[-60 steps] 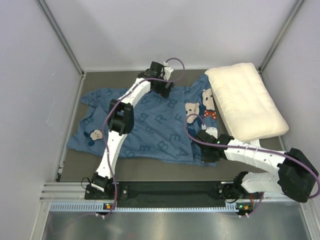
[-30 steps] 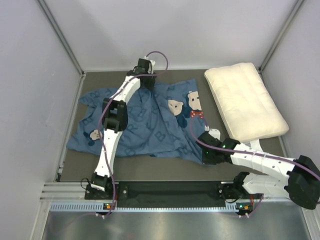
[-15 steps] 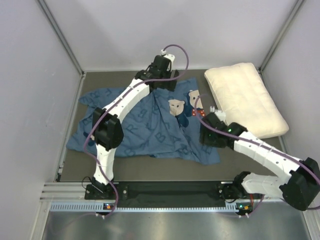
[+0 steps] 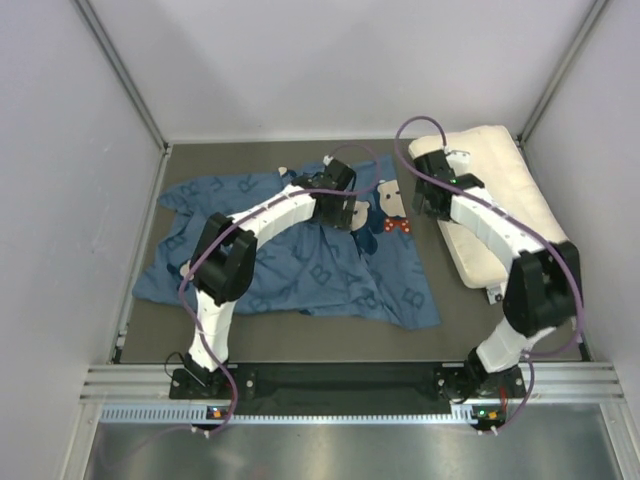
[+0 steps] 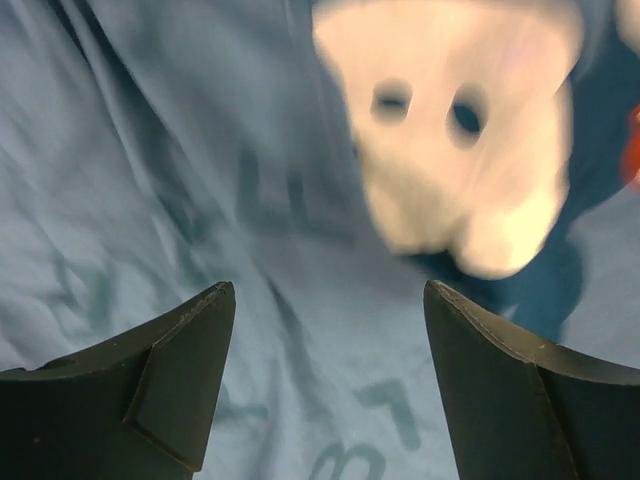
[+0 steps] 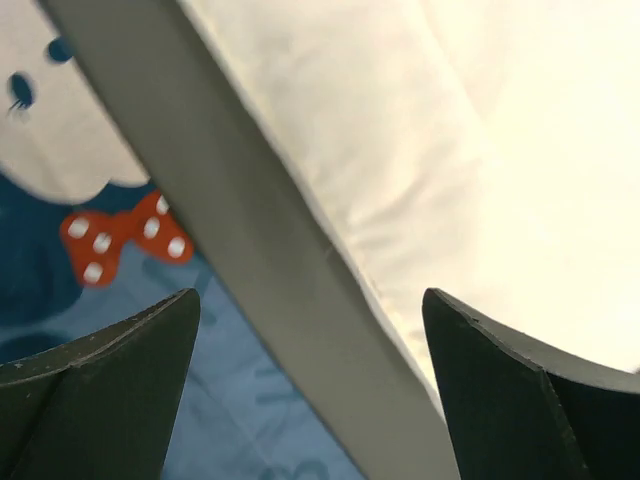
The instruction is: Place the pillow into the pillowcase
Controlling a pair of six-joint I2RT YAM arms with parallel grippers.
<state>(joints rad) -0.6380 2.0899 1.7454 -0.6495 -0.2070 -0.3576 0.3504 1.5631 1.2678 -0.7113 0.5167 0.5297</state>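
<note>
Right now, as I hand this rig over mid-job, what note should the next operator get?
Left gripper: open, empty, above the pillowcase by a cartoon face.
Right gripper: open, empty, over the pillow edge that faces the pillowcase.
Things: pillowcase rumpled on the table, left and middle; pillow beside it on the right, wholly outside, with a strip of bare table between them.
Done: nothing inserted.
Left: probably find and hold open the case's mouth, then feed the pillow in.

Matt cloth pillowcase (image 4: 290, 272), soft cloth pillow (image 4: 503, 172)
</note>
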